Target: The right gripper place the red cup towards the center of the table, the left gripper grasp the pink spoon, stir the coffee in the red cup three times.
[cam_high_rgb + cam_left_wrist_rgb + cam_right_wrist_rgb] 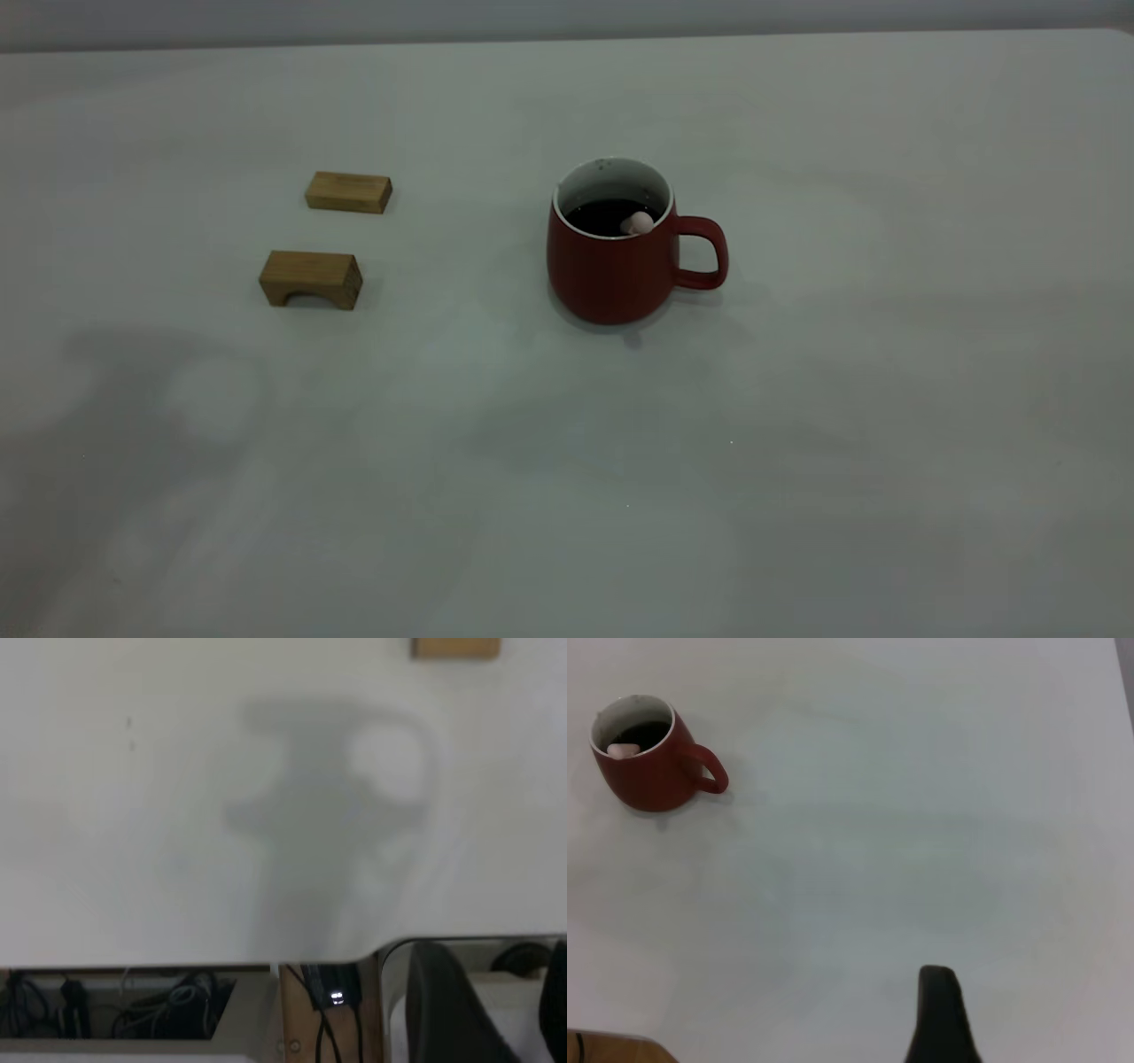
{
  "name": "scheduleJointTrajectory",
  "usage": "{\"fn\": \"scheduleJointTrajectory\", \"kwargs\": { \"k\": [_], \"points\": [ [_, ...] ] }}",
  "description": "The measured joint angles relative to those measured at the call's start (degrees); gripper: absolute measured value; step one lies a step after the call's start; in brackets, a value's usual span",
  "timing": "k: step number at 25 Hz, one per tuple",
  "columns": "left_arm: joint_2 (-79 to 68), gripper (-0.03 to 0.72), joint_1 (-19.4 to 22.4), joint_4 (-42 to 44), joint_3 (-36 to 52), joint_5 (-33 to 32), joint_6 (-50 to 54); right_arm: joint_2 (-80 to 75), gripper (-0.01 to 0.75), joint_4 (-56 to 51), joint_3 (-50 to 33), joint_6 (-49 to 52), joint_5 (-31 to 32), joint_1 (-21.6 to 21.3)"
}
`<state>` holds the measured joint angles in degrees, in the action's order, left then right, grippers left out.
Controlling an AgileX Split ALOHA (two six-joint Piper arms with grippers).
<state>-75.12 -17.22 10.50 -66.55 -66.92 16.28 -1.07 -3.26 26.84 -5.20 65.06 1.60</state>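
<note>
The red cup stands upright near the middle of the table, handle pointing right. Dark coffee fills it. Only the pale pink end of the pink spoon shows, leaning on the rim by the handle with the rest sunk in the coffee. Neither arm appears in the exterior view. My left gripper hangs open over the table's near edge, holding nothing. Far from the cup, my right gripper shows one dark finger with bare table beside it. The spoon end shows there too.
Two tan wooden blocks lie left of the cup, a flat one behind an arched one. One block's edge shows in the left wrist view, where the table's edge sits above cables.
</note>
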Motion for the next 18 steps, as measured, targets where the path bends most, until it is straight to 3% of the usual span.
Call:
{"fn": "scheduleJointTrajectory", "kwargs": {
  "k": [9,18],
  "points": [
    [29.2,0.342,0.6,0.3,24.0,0.2,-5.1,0.0,0.585,0.0,0.0,0.0,0.0,0.0],
    [55.9,0.342,9.4,-5.2,36.9,1.9,-8.5,0.0,0.585,0.0,0.0,0.0,0.0,0.0]
  ]
}}
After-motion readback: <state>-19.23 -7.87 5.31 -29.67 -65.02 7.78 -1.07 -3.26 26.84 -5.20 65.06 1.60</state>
